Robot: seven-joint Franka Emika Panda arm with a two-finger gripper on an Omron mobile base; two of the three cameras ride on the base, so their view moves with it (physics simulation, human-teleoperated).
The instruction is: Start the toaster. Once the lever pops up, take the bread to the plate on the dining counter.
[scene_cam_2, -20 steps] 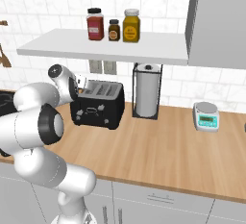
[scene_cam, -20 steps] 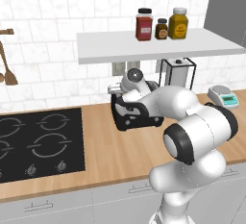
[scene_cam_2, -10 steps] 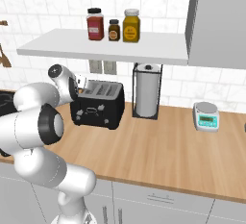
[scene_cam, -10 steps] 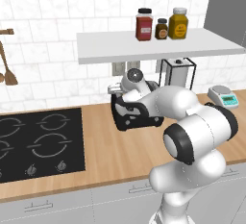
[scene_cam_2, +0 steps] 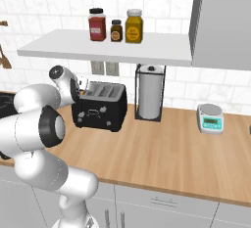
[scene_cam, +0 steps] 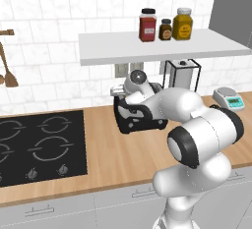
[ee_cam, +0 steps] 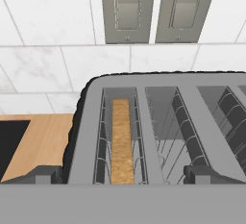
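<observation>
I see the toaster [scene_cam_2: 99,107] against the tiled wall, my landmark. The bread [ee_cam: 122,141] sits edge-up, deep in its leftmost slot — unstarted, I judge. My gripper [ee_cam: 123,175] hovers just above that slot, fingers spread wide, empty — positioned for access.

We've got the toaster [scene_cam_2: 99,106] on the counter [scene_cam_2: 162,153] against the wall, bread [ee_cam: 122,141] in its leftmost slot. Paper towel stand [scene_cam_2: 150,92] at its 3 o'clock, scale [scene_cam_2: 211,118] further right, hob [scene_cam: 37,147] at 9 o'clock.
</observation>
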